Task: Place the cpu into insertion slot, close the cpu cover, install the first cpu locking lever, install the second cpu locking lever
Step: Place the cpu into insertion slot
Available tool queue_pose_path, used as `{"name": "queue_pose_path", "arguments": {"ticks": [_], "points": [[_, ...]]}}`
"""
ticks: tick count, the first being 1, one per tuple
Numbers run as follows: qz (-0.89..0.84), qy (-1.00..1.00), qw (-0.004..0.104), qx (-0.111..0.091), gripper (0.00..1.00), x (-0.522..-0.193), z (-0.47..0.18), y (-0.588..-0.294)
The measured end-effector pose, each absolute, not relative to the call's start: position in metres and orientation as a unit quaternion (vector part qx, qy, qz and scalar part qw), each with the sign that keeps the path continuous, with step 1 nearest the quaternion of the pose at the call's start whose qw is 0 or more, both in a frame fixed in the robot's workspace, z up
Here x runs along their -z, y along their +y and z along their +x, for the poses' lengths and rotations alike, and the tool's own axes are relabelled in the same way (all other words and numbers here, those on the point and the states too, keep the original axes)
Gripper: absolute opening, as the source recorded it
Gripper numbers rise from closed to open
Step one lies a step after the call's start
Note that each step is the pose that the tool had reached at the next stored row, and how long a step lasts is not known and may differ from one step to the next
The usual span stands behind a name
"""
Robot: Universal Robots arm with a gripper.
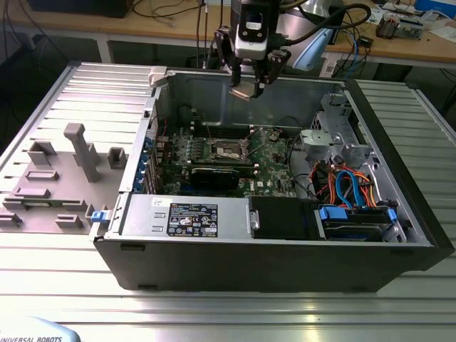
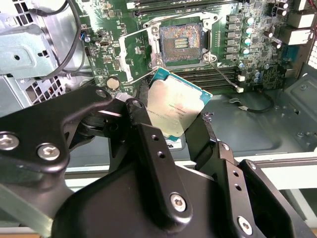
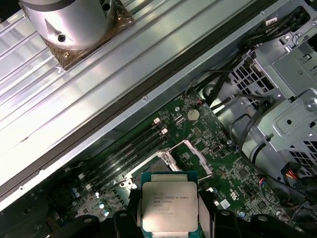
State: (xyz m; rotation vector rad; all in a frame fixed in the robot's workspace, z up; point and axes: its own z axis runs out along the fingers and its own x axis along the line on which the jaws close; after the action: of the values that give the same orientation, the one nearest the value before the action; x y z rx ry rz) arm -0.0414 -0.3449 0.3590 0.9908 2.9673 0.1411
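My gripper (image 1: 246, 87) hangs above the open computer case, shut on the cpu (image 1: 241, 92). In both wrist views the black fingers (image 2: 143, 124) clamp the chip's two side edges. Its silvery top face and green rim (image 2: 176, 111) show clearly, and the cpu (image 3: 168, 206) is held tilted in the air. The insertion slot (image 2: 181, 43) lies bare on the green board below and ahead of the chip, its dark contact field uncovered. The cpu cover (image 2: 124, 57) stands swung open beside the socket. In the exterior view the slot (image 1: 226, 149) sits mid-board, well below the gripper.
A black graphics card (image 1: 214, 177) lies just in front of the socket, with memory slots (image 2: 218, 74) beside it. The case's rear wall (image 1: 214, 92), a drive cage with blue and orange cables (image 1: 349, 185) and the power supply (image 1: 185, 214) ring the board. A grey fixture plate (image 1: 57, 178) sits at the exterior view's left.
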Motion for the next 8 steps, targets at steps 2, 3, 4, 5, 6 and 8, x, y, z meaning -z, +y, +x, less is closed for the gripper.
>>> {"name": "queue_pose_path", "arguments": {"ticks": [2, 3, 4, 5, 6, 8], "points": [[0.325, 0.945, 0.005, -0.045, 0.54, -0.3589, -0.0414, -0.3449], [0.329, 0.943, 0.006, -0.045, 0.54, -0.3589, -0.0414, -0.3449], [0.337, 0.94, 0.006, -0.045, 0.54, -0.3588, -0.0414, -0.3449], [0.343, 0.938, 0.006, -0.045, 0.54, -0.3588, -0.0414, -0.3449], [0.349, 0.936, 0.007, -0.045, 0.54, -0.3588, -0.0414, -0.3449], [0.36, 0.932, 0.007, -0.045, 0.54, -0.3588, -0.0414, -0.3449]]}}
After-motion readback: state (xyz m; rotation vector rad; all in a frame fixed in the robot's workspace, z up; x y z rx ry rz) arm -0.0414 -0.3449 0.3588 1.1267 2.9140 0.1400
